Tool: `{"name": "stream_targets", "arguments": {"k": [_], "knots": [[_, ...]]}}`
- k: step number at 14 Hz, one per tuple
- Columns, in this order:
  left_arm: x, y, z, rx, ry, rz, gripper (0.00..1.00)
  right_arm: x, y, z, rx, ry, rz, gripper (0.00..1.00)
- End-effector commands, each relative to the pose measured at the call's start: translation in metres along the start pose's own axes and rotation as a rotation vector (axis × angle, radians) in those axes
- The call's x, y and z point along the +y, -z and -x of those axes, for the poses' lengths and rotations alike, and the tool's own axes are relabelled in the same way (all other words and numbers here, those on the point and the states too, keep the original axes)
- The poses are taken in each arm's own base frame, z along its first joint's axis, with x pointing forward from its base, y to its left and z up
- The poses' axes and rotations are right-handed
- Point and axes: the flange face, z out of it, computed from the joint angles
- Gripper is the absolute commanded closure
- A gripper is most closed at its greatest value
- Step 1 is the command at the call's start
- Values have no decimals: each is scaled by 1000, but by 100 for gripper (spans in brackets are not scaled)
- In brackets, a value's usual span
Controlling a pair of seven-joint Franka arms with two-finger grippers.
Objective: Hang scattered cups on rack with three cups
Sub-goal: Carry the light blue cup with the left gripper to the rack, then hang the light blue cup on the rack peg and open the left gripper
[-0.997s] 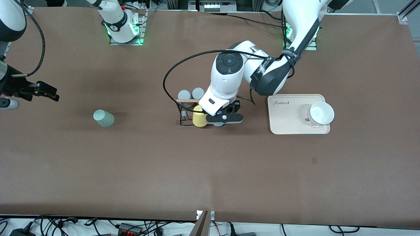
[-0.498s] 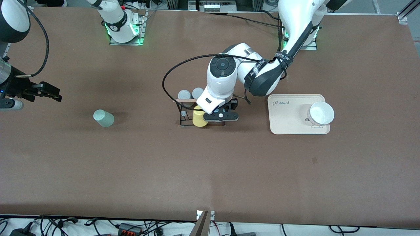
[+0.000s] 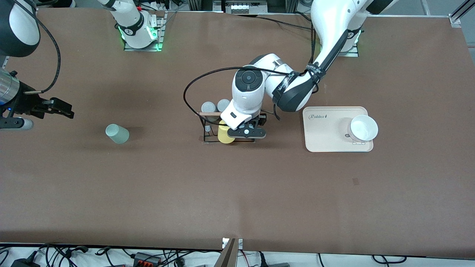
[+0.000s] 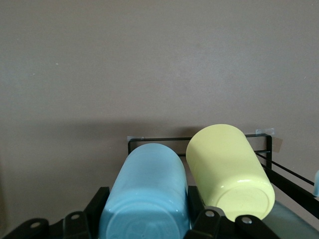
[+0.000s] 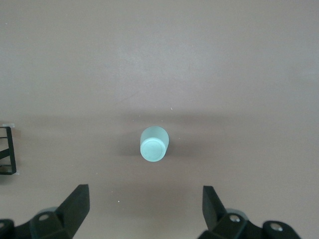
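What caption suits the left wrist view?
Left gripper holds light blue cup beside yellow cup on black rack.

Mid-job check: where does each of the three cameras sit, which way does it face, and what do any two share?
Front: high across the table, facing both arms; rack mid-table.
Left wrist: on the left arm, its fingers gripping the light blue cup beside the yellow cup.
Right wrist: over the sage green cup, open right gripper showing.
Front and right wrist share that cup.
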Motion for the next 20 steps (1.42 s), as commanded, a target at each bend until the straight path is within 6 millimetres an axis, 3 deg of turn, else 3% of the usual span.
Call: {"name": "stream_targets", "arguments": {"k": [1, 8, 11, 12, 14, 15, 17, 20], "knots": [[2, -12, -1, 15, -32, -9, 73, -4, -4, -3, 4, 11, 17, 0], [1, -23, -8, 34, -48, 13, 72, -7, -11, -5, -10, 18, 27, 0], [-1, -23, -10, 34, -53, 13, 66, -7, -11, -5, -13, 18, 26, 0], [-1, -23, -10, 34, -53, 13, 54, -8, -12, -5, -16, 19, 24, 0], [-5, -23, -12, 34, -49, 8, 13, -6, -14, -5, -21, 25, 24, 0], [-8, -22, -14, 38, -48, 1, 0, -7, -14, -5, -21, 27, 24, 0], [-11, -18, -16, 39, -41, -3, 0, -9, -14, -5, -22, 22, 24, 0], [-32, 13, -24, 24, -68, -40, 0, -8, -16, -5, -25, 22, 24, 0]]}}
